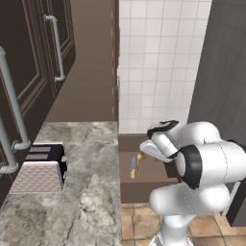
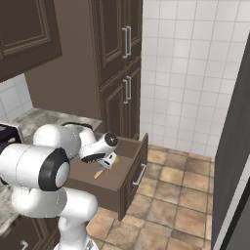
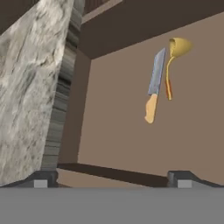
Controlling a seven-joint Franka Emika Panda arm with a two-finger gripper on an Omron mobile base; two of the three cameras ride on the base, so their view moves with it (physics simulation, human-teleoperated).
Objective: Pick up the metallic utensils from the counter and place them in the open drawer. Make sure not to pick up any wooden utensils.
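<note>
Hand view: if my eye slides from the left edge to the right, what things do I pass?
The marbled counter → the drawer's side wall → the knife with its bluish-grey blade → the golden spoon, both lying on the drawer floor.

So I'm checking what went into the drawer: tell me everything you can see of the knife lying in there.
The knife has a bluish-grey, metallic-looking blade and a short tan-orange handle. It lies flat on the floor of the open drawer, apart from the walls, nothing gripping it. A golden-yellow ladle-like spoon lies right alongside; whether they touch can't be told. From the left base view it shows beside the counter's edge.
</note>
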